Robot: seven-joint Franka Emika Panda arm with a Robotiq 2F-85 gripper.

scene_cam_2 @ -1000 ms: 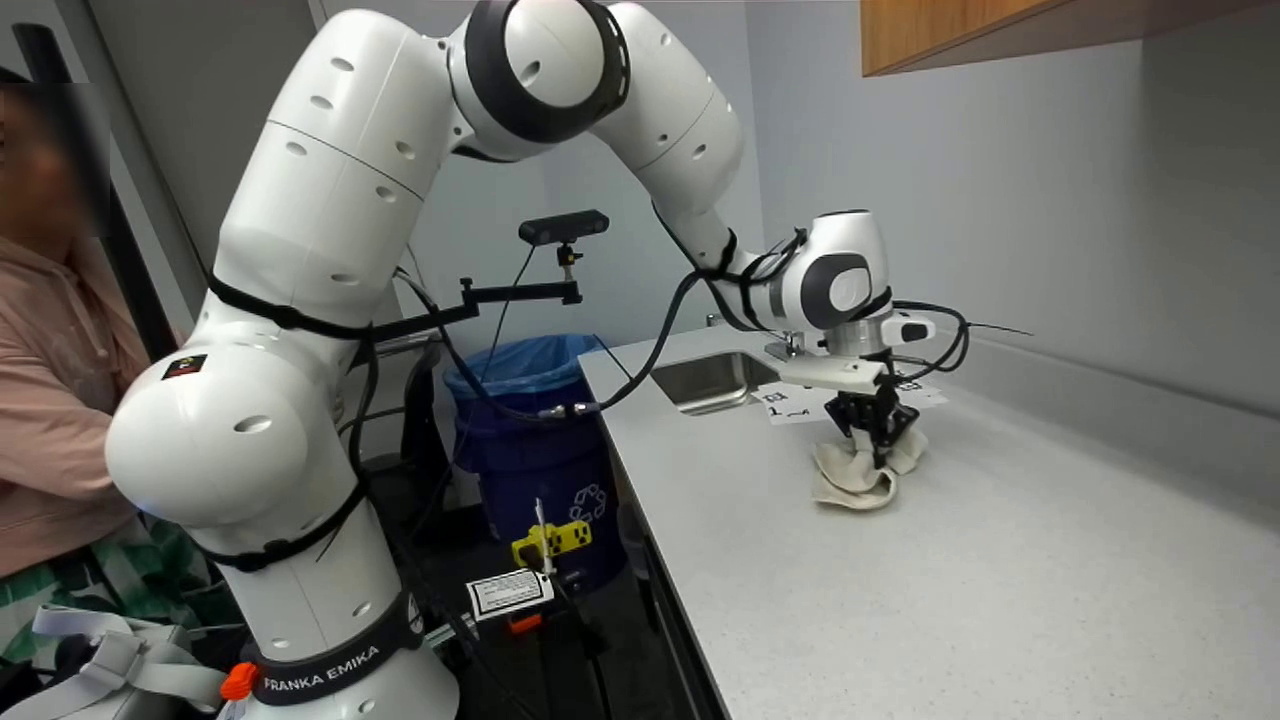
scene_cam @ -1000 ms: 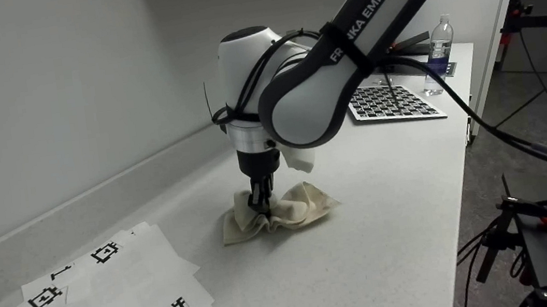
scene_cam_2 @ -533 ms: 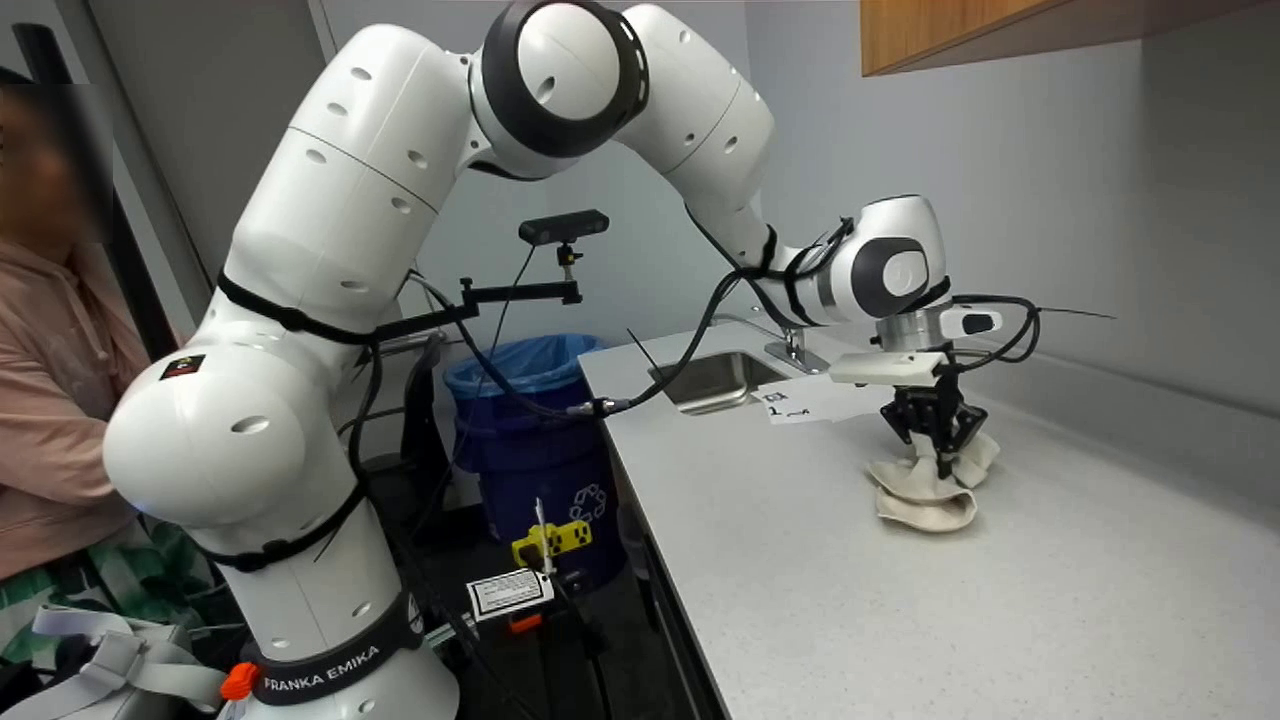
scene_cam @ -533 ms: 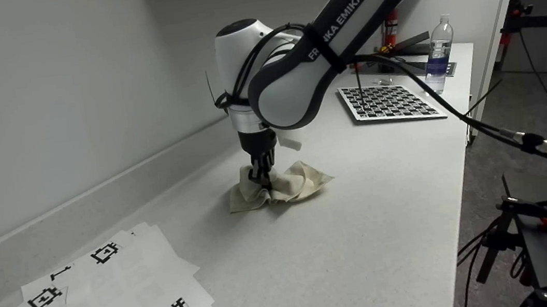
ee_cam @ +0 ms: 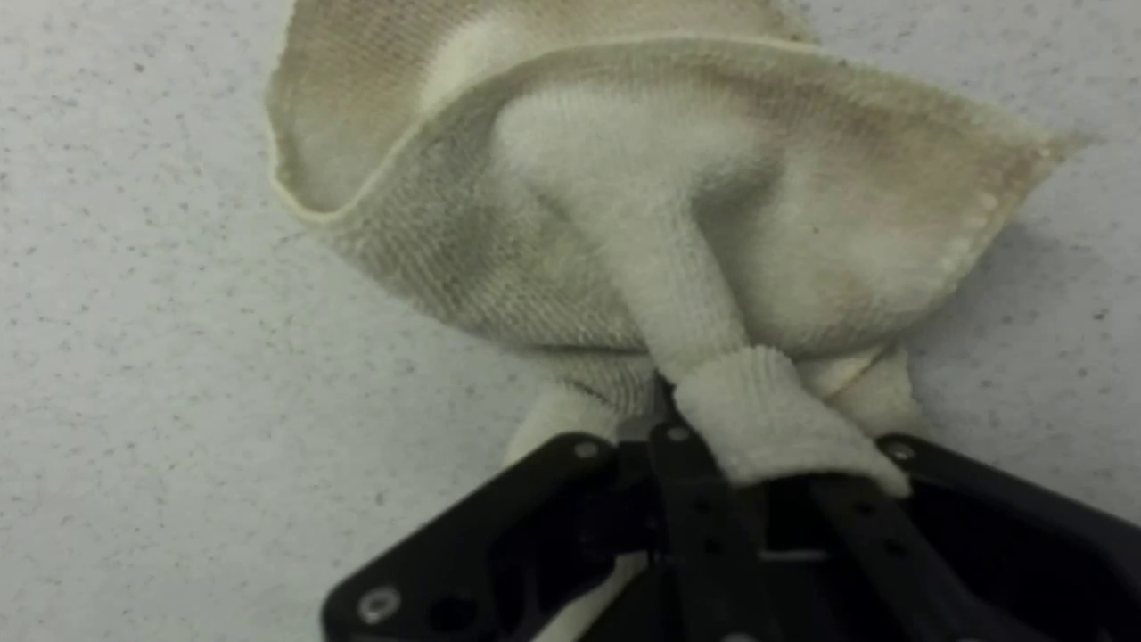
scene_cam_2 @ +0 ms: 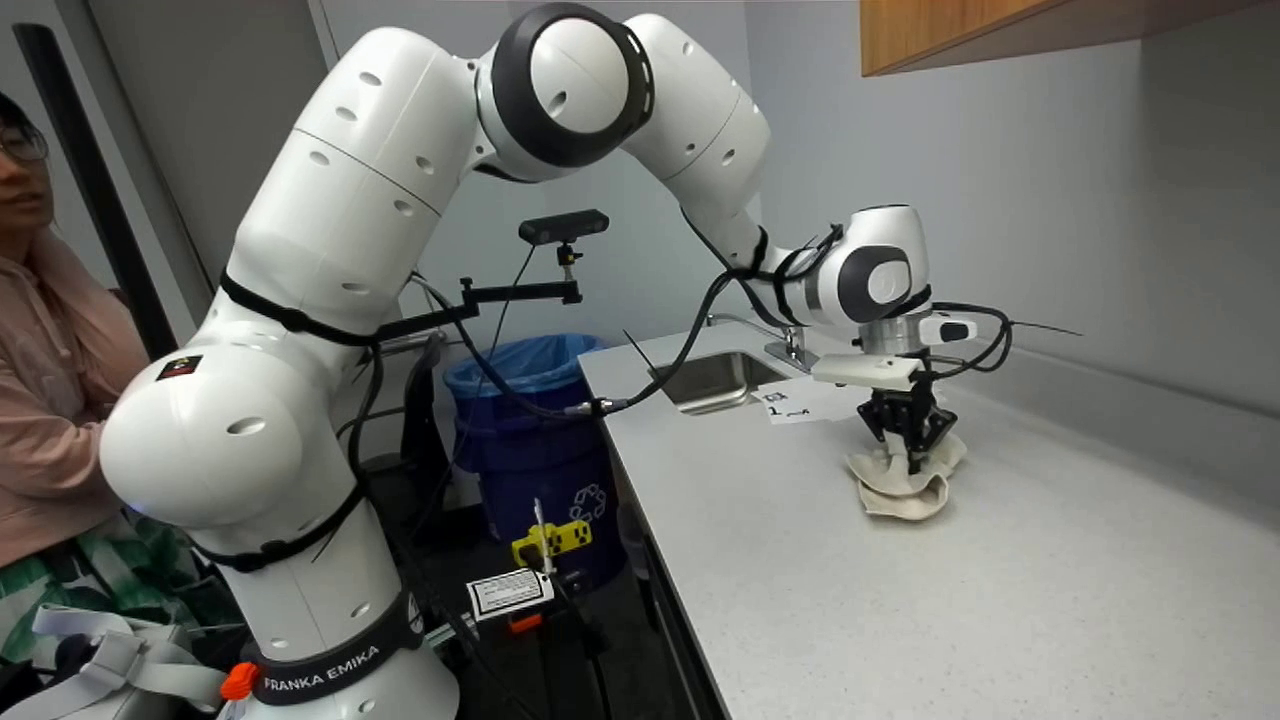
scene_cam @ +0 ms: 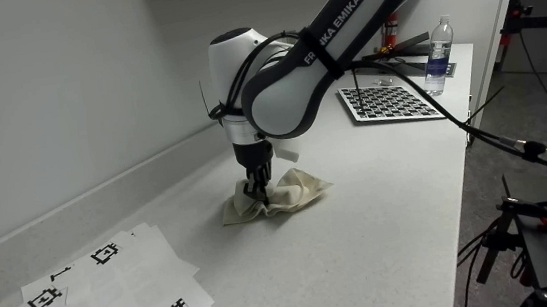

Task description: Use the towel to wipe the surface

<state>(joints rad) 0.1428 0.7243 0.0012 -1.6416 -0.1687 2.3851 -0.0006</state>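
A crumpled cream towel (scene_cam: 295,196) lies on the pale speckled counter surface (scene_cam: 338,255), in both exterior views (scene_cam_2: 905,500). My gripper (scene_cam: 262,196) points straight down into the middle of the towel and is shut on a bunched fold of it. In the wrist view the towel (ee_cam: 570,223) spreads out ahead of the fingers (ee_cam: 691,419), with brownish stains and one corner pointing right. A fold lies over the fingers and hides their tips. The towel's lower edges rest on the counter (scene_cam_2: 960,610) or very close to it.
Sheets of marked paper (scene_cam: 108,299) lie on the counter near the wall. A checkered board (scene_cam: 390,102) and a water bottle (scene_cam: 437,60) stand farther along. A sink (scene_cam_2: 715,385) is set in the counter. A wooden cabinet (scene_cam_2: 1000,35) hangs above.
The gripper, with the towel in it, moved along the counter away from the papers, then came partway back towards them. The towel stays held throughout.
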